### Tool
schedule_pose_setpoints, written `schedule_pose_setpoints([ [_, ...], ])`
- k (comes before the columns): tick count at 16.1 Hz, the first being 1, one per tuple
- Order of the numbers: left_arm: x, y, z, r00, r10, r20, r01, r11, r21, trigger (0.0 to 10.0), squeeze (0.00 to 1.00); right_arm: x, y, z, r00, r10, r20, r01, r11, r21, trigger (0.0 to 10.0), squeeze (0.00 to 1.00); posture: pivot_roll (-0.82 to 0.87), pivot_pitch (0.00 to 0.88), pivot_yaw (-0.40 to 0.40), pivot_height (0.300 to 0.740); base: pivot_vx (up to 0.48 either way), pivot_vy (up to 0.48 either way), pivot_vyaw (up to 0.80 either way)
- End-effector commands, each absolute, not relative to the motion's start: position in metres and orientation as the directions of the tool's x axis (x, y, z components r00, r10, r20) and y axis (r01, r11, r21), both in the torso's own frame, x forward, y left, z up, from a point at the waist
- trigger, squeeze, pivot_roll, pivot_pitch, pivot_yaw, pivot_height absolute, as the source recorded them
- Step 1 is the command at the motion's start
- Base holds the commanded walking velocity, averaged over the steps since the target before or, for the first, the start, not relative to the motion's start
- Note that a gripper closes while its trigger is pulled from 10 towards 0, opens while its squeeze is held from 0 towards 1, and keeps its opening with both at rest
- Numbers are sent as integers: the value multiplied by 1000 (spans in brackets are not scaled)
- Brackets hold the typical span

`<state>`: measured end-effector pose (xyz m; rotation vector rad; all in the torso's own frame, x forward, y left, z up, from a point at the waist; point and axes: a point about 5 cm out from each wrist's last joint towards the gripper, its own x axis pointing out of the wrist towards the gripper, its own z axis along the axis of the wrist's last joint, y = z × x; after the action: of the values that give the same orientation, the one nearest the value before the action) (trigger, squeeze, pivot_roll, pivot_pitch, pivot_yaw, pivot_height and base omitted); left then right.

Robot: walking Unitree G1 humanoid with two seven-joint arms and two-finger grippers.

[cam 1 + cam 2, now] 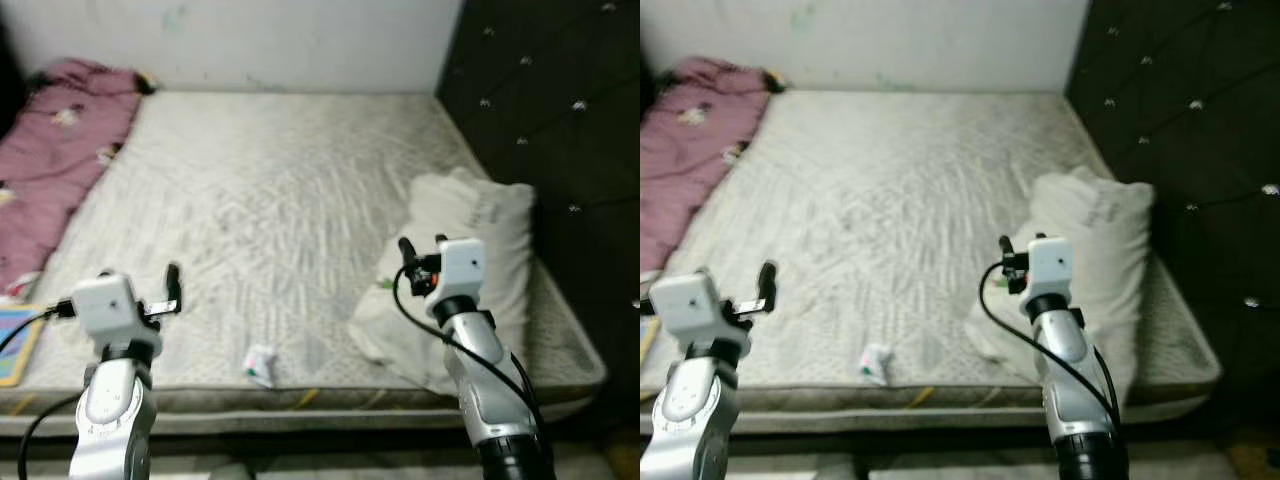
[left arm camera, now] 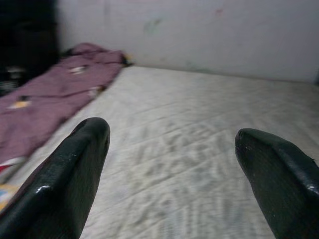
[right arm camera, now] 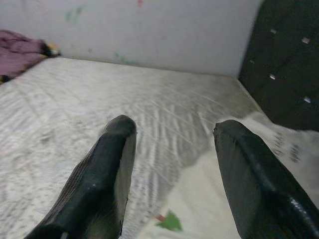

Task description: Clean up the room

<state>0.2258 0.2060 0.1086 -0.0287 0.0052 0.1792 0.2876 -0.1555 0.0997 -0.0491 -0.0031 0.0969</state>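
A bare grey-white mattress [image 1: 270, 190] lies before me. A white pillow [image 1: 465, 260] rests on its right side by the dark tufted headboard [image 1: 560, 120]. A small crumpled white wrapper [image 1: 259, 364] sits near the front edge. A pink blanket [image 1: 55, 150] is heaped at the far left. My left gripper [image 2: 174, 164] hovers open over the mattress's front left part. My right gripper [image 3: 172, 169] hovers open at the pillow's near edge, nothing between its fingers.
A colourful flat book or board [image 1: 15, 340] pokes out at the mattress's front left corner. A pale wall [image 1: 250, 40] runs behind the bed. The floor below the bed's front edge is dim.
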Motion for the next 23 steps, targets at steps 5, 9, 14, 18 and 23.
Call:
schedule_pose_setpoints([
  [5,226,202,109,984,177,-11,-177,982,-69,10000,0,295,-156,113,992,122,22,-120,990,-68,10000,0,95,0,-46,740,0,362,0],
  [9,229,200,113,982,186,-12,-187,979,-87,10000,0,296,-158,117,990,136,18,-135,988,-76,10000,0,85,0,-50,740,0,480,0],
  [14,233,199,117,984,179,17,-178,982,-61,10000,0,297,-157,118,990,138,17,-136,989,-65,10000,0,80,0,-45,740,0,288,0],
  [18,233,195,119,986,164,21,-163,984,-69,10000,0,296,-157,117,990,141,8,-141,988,-63,10000,0,80,0,-46,740,0,0,0],
  [23,233,196,118,988,156,11,-154,984,-92,10000,0,296,-156,117,989,150,-2,-150,987,-54,10000,0,81,0,-46,740,0,0,0],
])
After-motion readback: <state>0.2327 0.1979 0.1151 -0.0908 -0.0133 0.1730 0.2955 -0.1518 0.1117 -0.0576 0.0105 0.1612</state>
